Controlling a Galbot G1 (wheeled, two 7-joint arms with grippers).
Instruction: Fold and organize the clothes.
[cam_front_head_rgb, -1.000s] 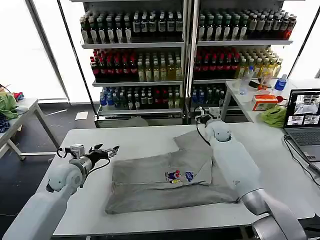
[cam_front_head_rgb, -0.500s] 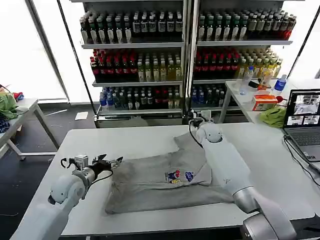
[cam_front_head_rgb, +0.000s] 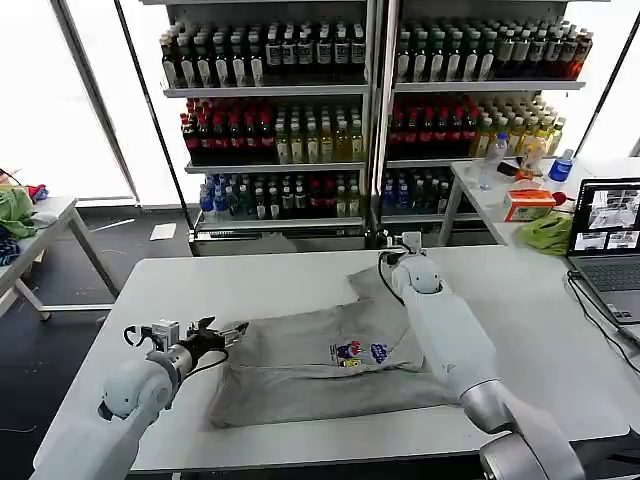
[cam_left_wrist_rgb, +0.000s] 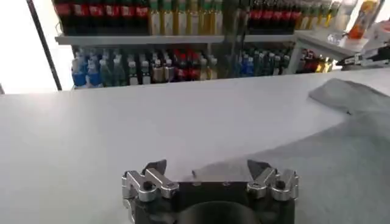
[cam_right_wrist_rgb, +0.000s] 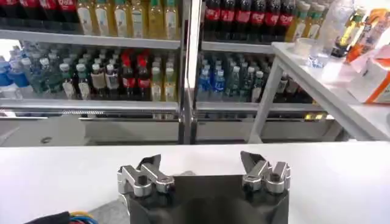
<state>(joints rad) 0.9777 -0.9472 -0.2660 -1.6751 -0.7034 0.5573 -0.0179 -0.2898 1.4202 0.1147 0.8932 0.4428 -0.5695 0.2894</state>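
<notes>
Now I have both tools down at the grey T-shirt on the white bench.

My left tool (cam_front_head_rgb: 232, 331) is spread wide, empty, just beside the near-left edge of the T-shirt (cam_front_head_rgb: 320, 365), which lies flattened ahead of it with its small coloured print (cam_front_head_rgb: 358, 352) facing up. My right tool (cam_front_head_rgb: 393, 243) is released too, hovering over the bench (cam_front_head_rgb: 260, 280) at the shirt's far sleeve, with the drinks shelves (cam_front_head_rgb: 280, 130) beyond it.

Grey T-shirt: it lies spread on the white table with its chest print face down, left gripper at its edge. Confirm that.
Not quite: the head view shows the grey T-shirt with its chest print face up. It does lie on the white table, left gripper at its edge.
</notes>
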